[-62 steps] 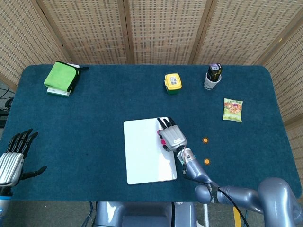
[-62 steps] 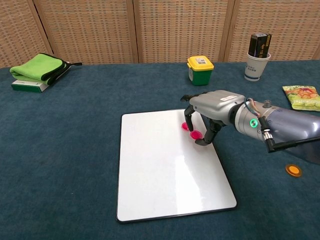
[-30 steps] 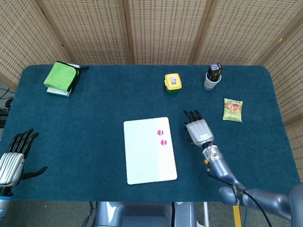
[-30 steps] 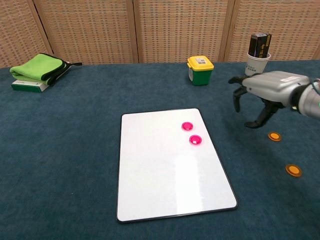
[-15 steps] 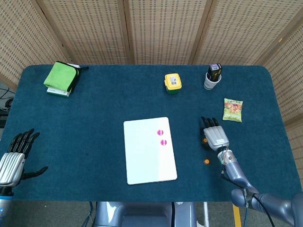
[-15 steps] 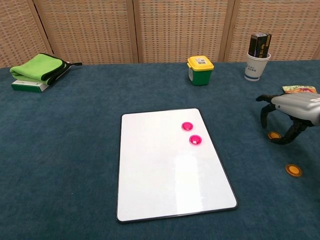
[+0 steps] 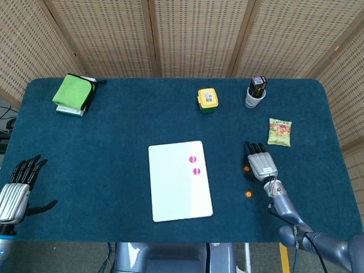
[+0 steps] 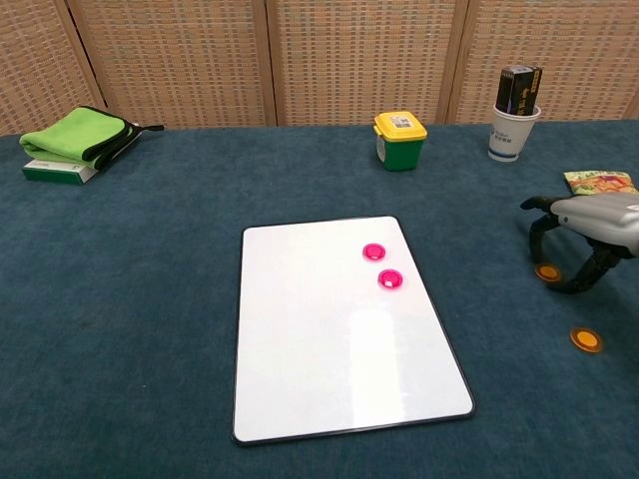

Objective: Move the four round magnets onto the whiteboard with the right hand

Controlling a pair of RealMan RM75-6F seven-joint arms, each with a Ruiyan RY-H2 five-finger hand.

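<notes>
Two small round pink magnets (image 8: 373, 252) (image 8: 390, 279) already lie flat on the white rectangular whiteboard (image 8: 329, 369), close together near its far right corner, while two small round orange magnets remain on the blue-covered counter (image 8: 150, 299) toward its right edge: the farther orange magnet (image 8: 547, 271) sits directly under the right hand (image 8: 584, 235), and the nearer orange magnet (image 8: 586, 340) lies apart from it, closer to the front edge. The right hand arches over the farther one with fingers curled downward and parted, thumb opposite them, holding nothing; whether any fingertip touches the disc yet cannot be told. The left hand (image 7: 17, 190) hovers above the counter's left front edge, fingers spread and empty. The magnets look like thin, rigid, light discs with smooth tops, so they will probably be hard to lift off the cloth from above; pinching the rim between thumb and a finger on opposite sides seems the surest hold, and the disc may snap down onto the board as it nears. Being round and lying flat, each has no long axis, its face pointing up, so any approach angle around the rim serves. The whiteboard's long axis runs from the front edge toward the back, slightly skewed.
</notes>
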